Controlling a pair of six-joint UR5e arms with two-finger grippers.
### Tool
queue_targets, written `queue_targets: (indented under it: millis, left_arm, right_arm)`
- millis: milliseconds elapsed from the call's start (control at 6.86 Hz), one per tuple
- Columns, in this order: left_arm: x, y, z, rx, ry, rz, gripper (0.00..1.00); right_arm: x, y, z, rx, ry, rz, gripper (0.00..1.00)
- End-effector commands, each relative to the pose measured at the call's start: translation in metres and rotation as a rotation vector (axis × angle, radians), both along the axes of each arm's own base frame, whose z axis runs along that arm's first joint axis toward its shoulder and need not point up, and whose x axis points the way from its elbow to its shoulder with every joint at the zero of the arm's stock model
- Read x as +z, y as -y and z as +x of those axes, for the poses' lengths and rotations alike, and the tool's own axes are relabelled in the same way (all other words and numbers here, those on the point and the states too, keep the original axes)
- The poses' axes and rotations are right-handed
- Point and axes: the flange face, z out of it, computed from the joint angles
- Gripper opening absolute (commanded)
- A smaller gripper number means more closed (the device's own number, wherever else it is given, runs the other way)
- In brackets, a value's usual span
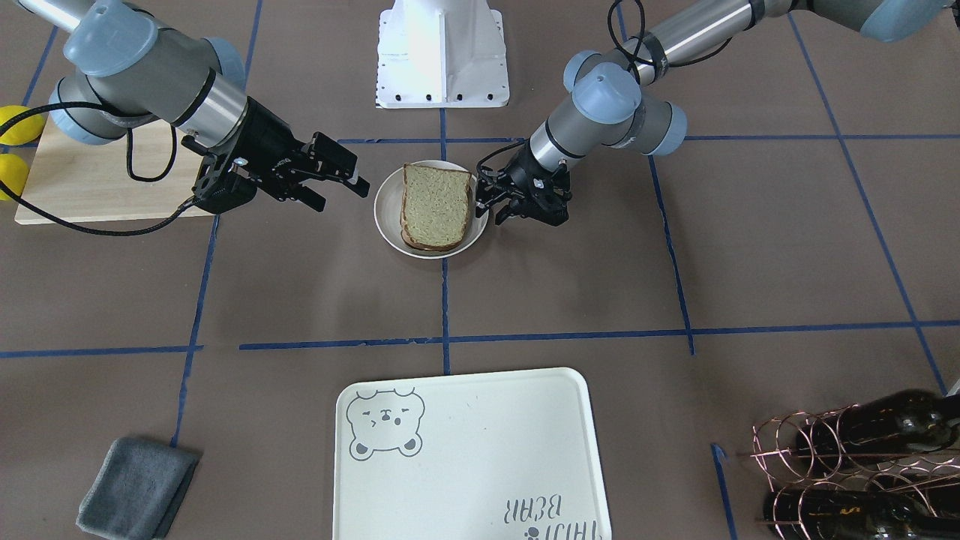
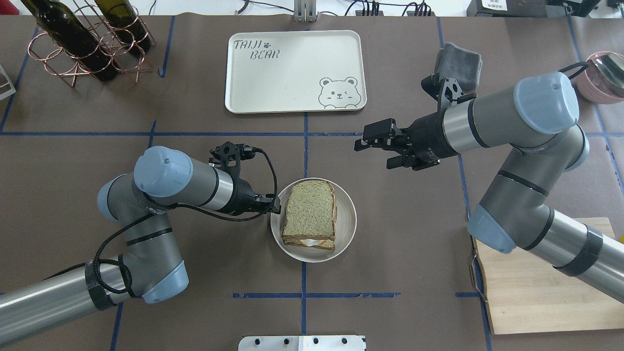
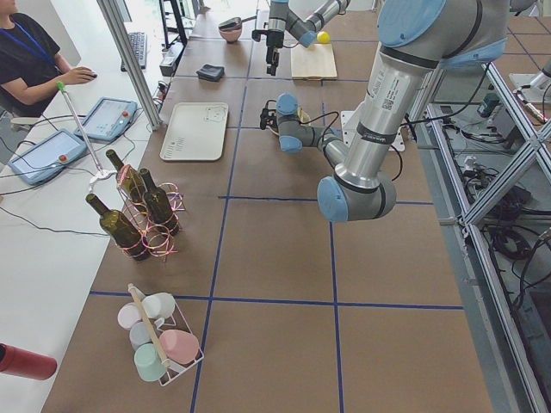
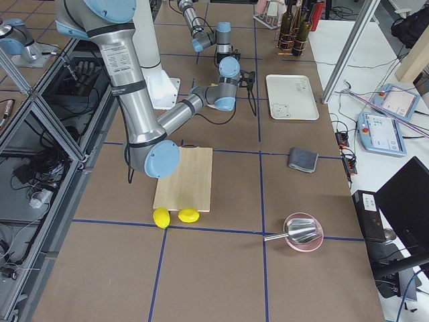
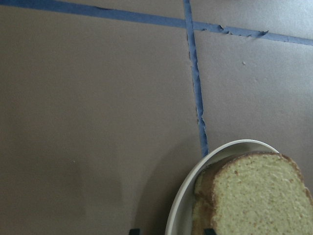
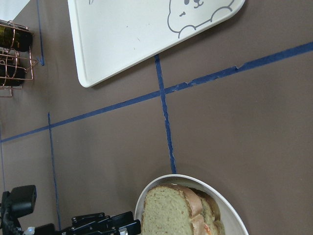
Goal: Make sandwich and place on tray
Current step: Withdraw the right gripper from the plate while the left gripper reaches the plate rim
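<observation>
The left hand (image 2: 275, 207) is being held part-open at the rim of the dish (image 2: 347, 219), on which the assembled sandwich (image 2: 310, 214) is lying. The right hand (image 2: 375, 155) is being held wide and empty. Carrying the sandwich to the tray (image 2: 292, 73), well apart, is judged outstanding.

Bright, even light is thrown from overhead, and only faint, soft-edged shadows are cast on the bench (image 1: 300, 285). A mild sheen is seen on the metal tube of the left arm (image 1: 697, 34); the tray (image 2: 292, 73) is rendered pale but not blown out. The left wrist view is rendered slightly softer and dimmer.
</observation>
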Motion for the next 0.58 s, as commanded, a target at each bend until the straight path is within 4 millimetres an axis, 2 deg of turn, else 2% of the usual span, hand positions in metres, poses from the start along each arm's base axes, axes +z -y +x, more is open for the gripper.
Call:
queue_targets:
  millis: [0, 146, 292, 438]
  left_arm:
    - [0.0006, -0.003, 0.0106, 0.01, 0.007, -0.004, 0.42]
    - [0.0007, -0.0041, 0.0132, 0.013, 0.008, -0.004, 0.42]
    - [-0.0011, -0.0042, 0.013, 0.013, 0.005, -0.003, 0.37]
    - [-0.0011, -0.0042, 0.013, 0.013, 0.005, -0.003, 0.23]
  right_arm:
    - [0.0004, 0.0005, 0.0026, 0.002, 0.0, 0.0, 1.0]
    - [0.0012, 0.0022, 0.0059, -0.001, 0.0, -0.003, 1.0]
    - [0.0025, 0.0042, 0.0095, -0.008, 0.0, -0.007, 1.0]
    - [0.0025, 0.0048, 0.0103, -0.007, 0.0, -0.007, 1.0]
